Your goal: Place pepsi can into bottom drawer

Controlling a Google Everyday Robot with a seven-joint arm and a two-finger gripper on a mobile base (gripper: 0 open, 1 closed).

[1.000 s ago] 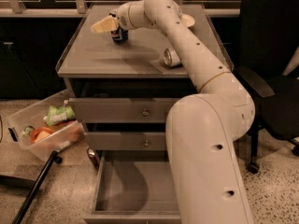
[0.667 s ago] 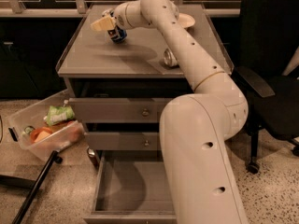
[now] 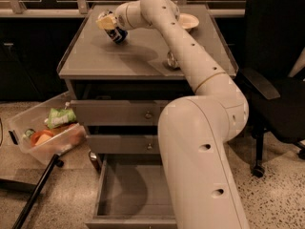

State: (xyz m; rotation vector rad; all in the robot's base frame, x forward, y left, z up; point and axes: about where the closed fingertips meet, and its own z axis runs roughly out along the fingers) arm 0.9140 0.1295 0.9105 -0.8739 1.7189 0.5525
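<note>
1. The one cream-coloured two-finger gripper [image 3: 109,25] is at the back left of the grey cabinet top [image 3: 109,56], at the end of the single white arm [image 3: 190,66] that reaches up and across from the lower right.
2. Its fingers are closing around the one small dark-blue pepsi can [image 3: 117,35] with a silver top. The can leans over, tilted and not upright, just under the gripper and over the back left part of the cabinet top.
3. A second can, silver [image 3: 171,58], lies farther right on the same top, partly hidden behind the arm and well apart from the pepsi can.
4. One pale round plate [image 3: 187,20] sits at the back right of the top.
5. The grey metal cabinet has three drawers. The two shallow upper drawers [image 3: 119,112] are pushed in, each with one small knob.
6. The third, the deep grey bottom drawer [image 3: 128,190], is pulled out toward the camera. Its plain flat floor shows, with the arm's shadow on it, and the arm's thick lower section covers its right side.
7. One clear plastic bin [image 3: 19,123] stands tilted on the speckled floor left of the cabinet. It holds a green packet [image 3: 61,117] and some orange items [image 3: 43,137].
8. One black office chair [image 3: 276,89] stands to the right of the cabinet.
</note>
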